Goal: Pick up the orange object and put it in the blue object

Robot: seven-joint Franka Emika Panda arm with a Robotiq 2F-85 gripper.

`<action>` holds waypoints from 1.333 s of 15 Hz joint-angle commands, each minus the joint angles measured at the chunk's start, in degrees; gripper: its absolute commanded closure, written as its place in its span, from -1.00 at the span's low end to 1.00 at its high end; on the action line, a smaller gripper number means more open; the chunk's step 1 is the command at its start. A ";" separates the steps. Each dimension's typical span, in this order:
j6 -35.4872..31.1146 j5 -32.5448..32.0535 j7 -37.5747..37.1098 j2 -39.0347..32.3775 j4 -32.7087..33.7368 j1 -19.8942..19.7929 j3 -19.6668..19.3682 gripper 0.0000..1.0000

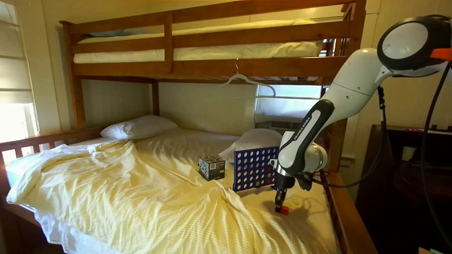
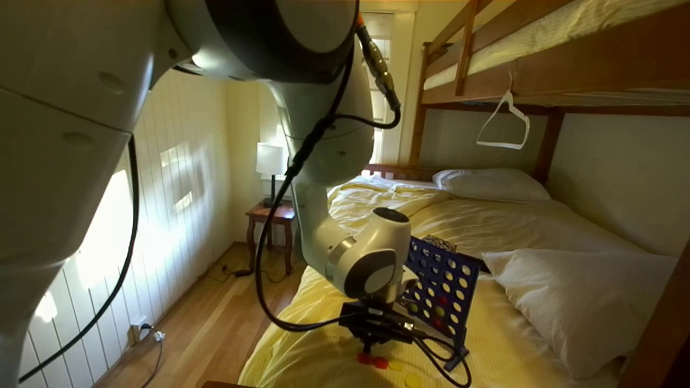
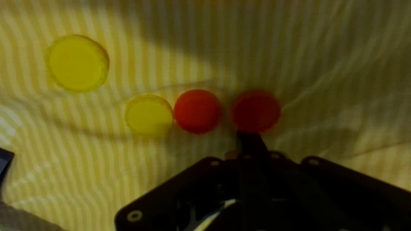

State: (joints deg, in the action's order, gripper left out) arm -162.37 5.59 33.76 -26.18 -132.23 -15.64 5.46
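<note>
Orange-red disc lies flat on the striped bedding, gripper low over it, fingers together and overlapping its edge in the wrist view, no clear pinch on it. Reach looks about done; grasp, lift, carry and drop into the upright blue grid all left, though other discs already sit in a few of its holes. Crowding the grab: lookalike disc just beside, near yellow disc against that one, far yellow disc apart; patterned box near the grid, probably no obstacle.
</note>
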 commanded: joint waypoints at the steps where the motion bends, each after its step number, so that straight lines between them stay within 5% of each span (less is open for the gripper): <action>1: -1.68 -0.74 -0.06 1.25 -1.25 -1.84 1.23 0.34; 10: 0.88 -0.10 1.75 2.06 -2.08 -3.89 3.09 -0.92; 20: 5.44 3.11 4.17 3.80 -3.05 -6.26 6.17 -1.00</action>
State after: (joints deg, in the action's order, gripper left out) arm -158.89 6.46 35.83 -25.00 -133.44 -20.61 10.40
